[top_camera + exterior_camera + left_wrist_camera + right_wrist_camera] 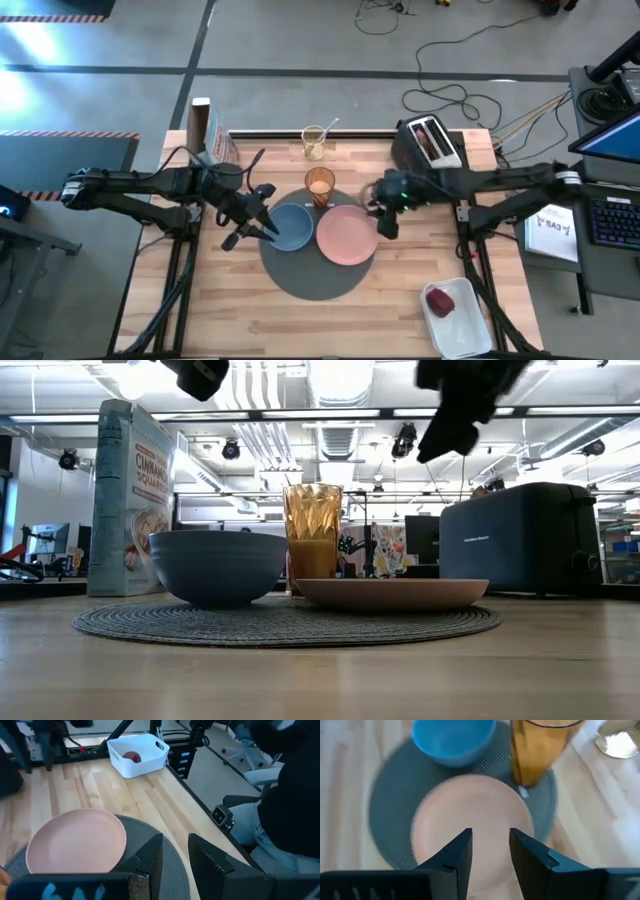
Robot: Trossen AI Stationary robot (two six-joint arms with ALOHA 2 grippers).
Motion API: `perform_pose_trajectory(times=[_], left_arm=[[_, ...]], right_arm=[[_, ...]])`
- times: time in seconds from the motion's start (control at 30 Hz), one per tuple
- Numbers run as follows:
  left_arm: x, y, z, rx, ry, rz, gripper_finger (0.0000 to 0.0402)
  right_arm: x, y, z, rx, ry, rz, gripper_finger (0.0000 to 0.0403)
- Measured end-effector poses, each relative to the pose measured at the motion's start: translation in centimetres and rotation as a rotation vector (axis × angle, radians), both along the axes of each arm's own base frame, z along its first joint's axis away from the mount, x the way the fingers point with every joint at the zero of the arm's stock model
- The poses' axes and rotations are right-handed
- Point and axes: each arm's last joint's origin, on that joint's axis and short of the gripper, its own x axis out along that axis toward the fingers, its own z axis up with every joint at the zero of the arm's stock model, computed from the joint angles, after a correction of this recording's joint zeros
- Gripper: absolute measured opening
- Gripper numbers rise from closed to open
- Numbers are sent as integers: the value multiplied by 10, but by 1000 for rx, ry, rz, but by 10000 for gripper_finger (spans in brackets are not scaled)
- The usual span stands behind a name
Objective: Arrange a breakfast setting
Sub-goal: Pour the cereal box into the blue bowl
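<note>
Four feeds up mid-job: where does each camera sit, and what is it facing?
High: overhead, straight down on table; both arms show.
Low: table height, level across the mat to the toaster; arms hang in from above.
Left wrist: past left gripper toward tray.
Right wrist: down past right gripper onto pink plate.
Shared: both wrist views show the plate.

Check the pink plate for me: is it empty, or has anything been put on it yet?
Empty. The pink plate lies flat on the grey mat with a bare surface in the high and both wrist views; the low view shows nothing rising above its rim.
</note>
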Motion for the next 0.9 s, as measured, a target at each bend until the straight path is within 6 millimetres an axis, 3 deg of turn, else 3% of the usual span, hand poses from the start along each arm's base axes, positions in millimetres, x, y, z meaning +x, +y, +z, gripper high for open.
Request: perform_pose_trajectory(times=[0.27, 0.57, 0.9], left_arm=[[5, 0, -4, 10, -90, -3, 76], [7, 2, -4, 0, -129, 19, 76], [7, 13, -1, 19, -171, 64, 76]], right_arm=[[-29, 21, -34, -50, -263, -36, 115], [-45, 17, -63, -102, -238, -132, 106], [-57, 15, -103, -91, -386, -166, 90]])
